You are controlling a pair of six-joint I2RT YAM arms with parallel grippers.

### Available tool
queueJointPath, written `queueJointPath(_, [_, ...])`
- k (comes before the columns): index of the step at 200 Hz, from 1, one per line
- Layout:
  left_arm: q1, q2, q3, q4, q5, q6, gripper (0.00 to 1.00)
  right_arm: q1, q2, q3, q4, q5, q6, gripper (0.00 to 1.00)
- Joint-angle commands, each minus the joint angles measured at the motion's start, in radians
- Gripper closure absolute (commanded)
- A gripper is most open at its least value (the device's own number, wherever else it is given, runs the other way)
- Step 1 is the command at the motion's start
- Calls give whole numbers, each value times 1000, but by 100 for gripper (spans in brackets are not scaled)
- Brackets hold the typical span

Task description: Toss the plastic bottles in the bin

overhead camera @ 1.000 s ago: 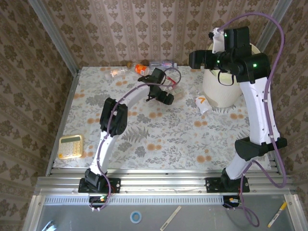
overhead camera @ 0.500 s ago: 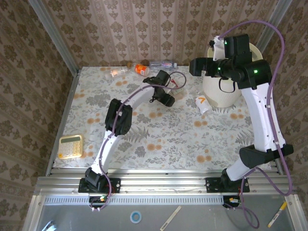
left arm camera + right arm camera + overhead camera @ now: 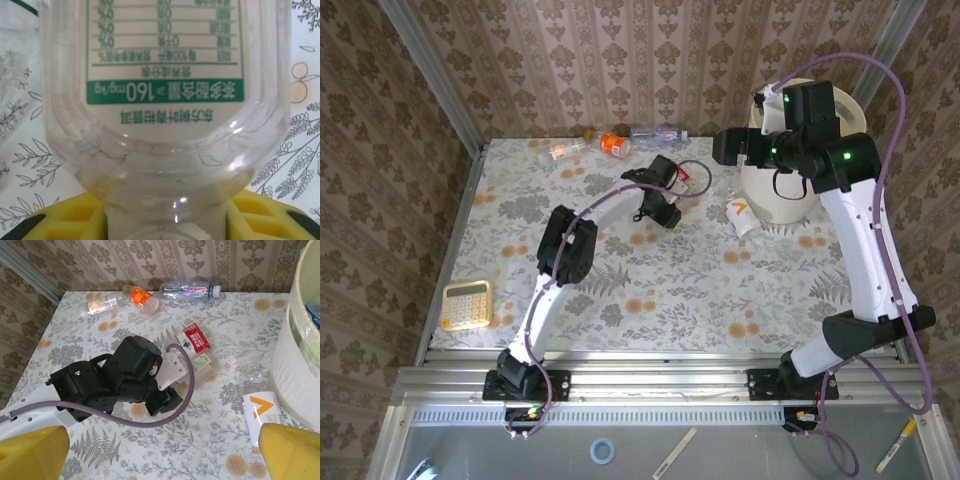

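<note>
Since a second ago the left arm has carried its elbow a little to the right and pushed its wrist on toward the bottle. The right arm has swung its elbow outward and drawn the right gripper nearer along the left side of the bin. The calculator at the near left has not moved. The bottle lies on its side in the middle of the table, left of the bin. It is clear plastic with a pale panel of green print and a green band (the lettering reads upside down in the left wrist view), and another bottle with a red label lies beside it. Its neck end points into the left gripper. The yellow fingers stand partway in on either side of the narrow part, with no gap to be seen. Whether they press it I cannot tell. The right gripper hangs above the table beside the bin, jaws spread wide with nothing between them. At the foot of the bin lies a crushed bottle with a white label and an orange mark. Along the far edge lie a small bottle, an orange bottle and a long clear bottle.
</note>
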Motion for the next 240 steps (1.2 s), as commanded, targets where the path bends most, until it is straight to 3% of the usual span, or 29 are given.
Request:
queueJointPath(1, [-16, -62, -38, 13, 6, 6, 71, 4, -34, -30, 37, -17, 19, 1])
queueJointPath(70, [-30, -288, -318, 244, 102, -22, 88, -6, -69, -109, 71, -43, 45, 1])
queueJointPath(156, [-55, -528, -560, 555, 304, -50, 90, -36, -68, -180, 21, -60, 107, 0])
queueJointPath(188, [-73, -575, -579, 629, 365, -80, 90, -65, -37, -194, -32, -56, 147, 0])
queueJointPath(240, [-116, -621, -572, 723, 445, -122, 90, -94, -47, -301, 57, -99, 215, 0])
